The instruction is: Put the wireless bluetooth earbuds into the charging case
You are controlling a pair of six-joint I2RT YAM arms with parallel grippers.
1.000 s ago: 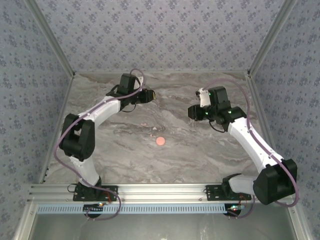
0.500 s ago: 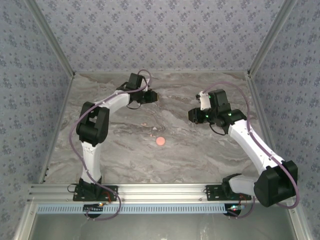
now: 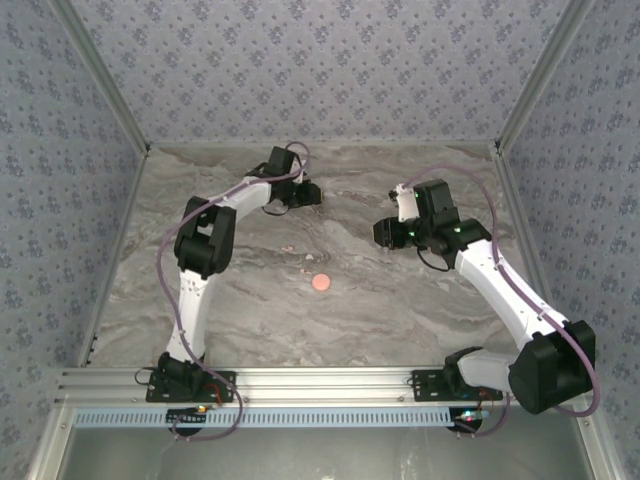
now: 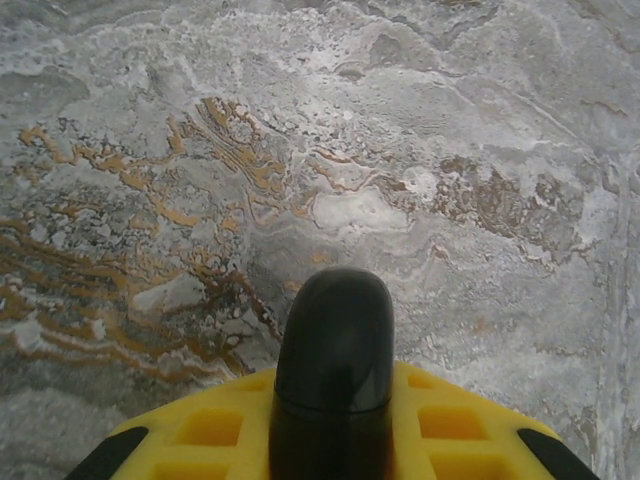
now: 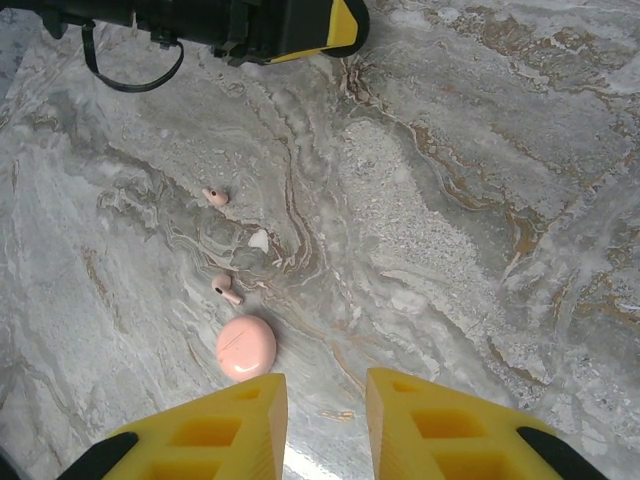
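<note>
Where wallpaper (floral) ends, marbled table holds earbuds.

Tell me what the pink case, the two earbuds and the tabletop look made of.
Pink case: probably plastic, matte; smooth with soft even shine. Farther earbud and nearer earbud: seemingly the same pink plastic, too small to judge finish. Tabletop: grey veined marble look, stone or printed laminate; cannot tell.

The table is seen whole from high behind. Wrist views are aimed down at it, nearer. The case is shared by top and right.
</note>
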